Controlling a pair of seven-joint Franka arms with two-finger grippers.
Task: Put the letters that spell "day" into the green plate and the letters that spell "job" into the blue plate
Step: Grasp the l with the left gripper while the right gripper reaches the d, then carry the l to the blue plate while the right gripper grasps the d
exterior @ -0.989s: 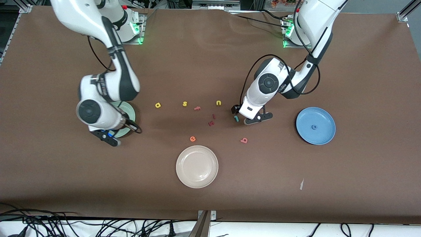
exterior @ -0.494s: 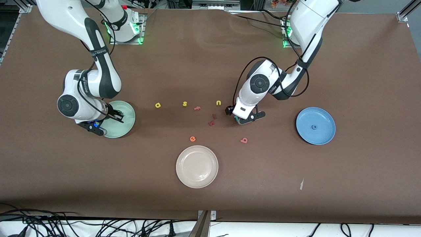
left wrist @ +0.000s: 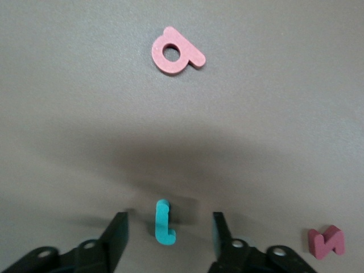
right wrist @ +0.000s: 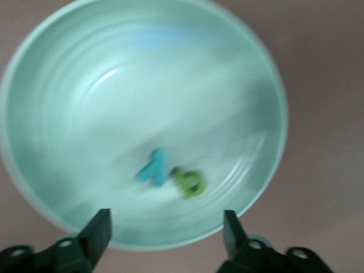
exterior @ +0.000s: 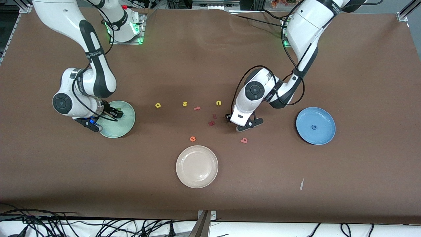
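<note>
My right gripper (exterior: 103,119) (right wrist: 165,236) hangs open over the rim of the green plate (exterior: 124,123) (right wrist: 114,85). In that plate lie the teal "y" (right wrist: 153,168) and the green "d" (exterior: 118,109) (right wrist: 189,182). My left gripper (exterior: 239,122) (left wrist: 168,233) is low at the table, open, with the teal "j" (left wrist: 164,223) standing between its fingers and a gap on each side. The pink "b" (exterior: 243,140) (left wrist: 176,51) lies nearer the front camera. The yellow "a" (exterior: 158,105) lies beside the green plate. The blue plate (exterior: 324,118) holds the blue "o" (exterior: 314,127).
Yellow "s" (exterior: 185,104), pink "f" (exterior: 197,108) and yellow "u" (exterior: 218,103) lie in a row mid-table. Two dark red letters (exterior: 211,123) (left wrist: 326,242) sit close to the left gripper. Orange "e" (exterior: 192,139) lies by the cream plate (exterior: 197,177).
My right gripper shifted over the green plate toward the right arm's end and opened; the green "d" now lies in the plate. My left gripper came down around the "j" and its fingers narrowed.
</note>
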